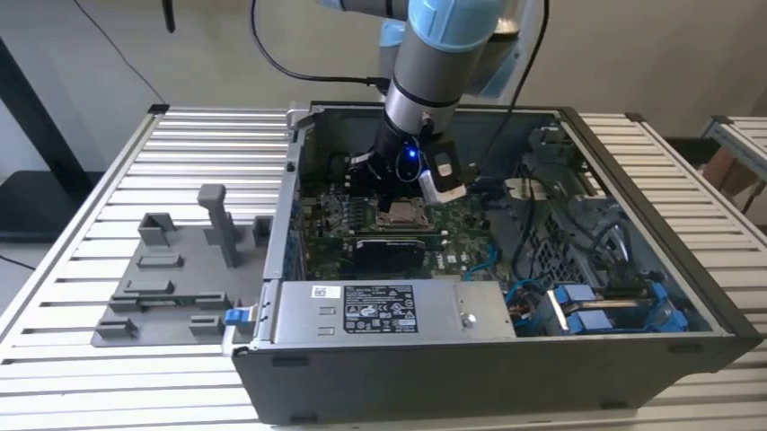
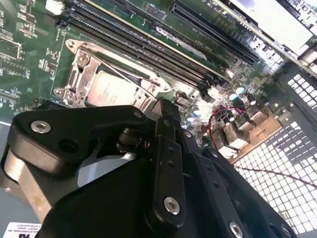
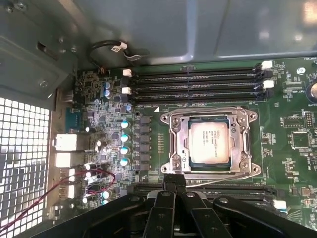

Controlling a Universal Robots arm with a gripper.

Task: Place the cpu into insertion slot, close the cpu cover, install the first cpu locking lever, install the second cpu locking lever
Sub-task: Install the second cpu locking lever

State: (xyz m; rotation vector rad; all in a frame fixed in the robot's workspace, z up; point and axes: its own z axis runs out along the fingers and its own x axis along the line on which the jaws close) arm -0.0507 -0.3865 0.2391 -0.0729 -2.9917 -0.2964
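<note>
Progress: cpu (image 3: 209, 143) sits seated in the insertion slot (image 3: 174, 144), centre-right of the first wrist view, with the cpu cover (image 3: 244, 144) closed over it. Lever status is indeterminate. Gripper (image 3: 174, 184) stands just beside the socket edge, fingers pressed together, holding nothing.

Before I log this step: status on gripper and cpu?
Gripper hovering beside insertion slot, carrying nothing visible. Cpu seated, cpu cover down over it. Nothing in the way.

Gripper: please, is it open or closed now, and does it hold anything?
Gripper: closed, holding nothing visible, just beside the insertion slot, where the cpu already sits.
</note>
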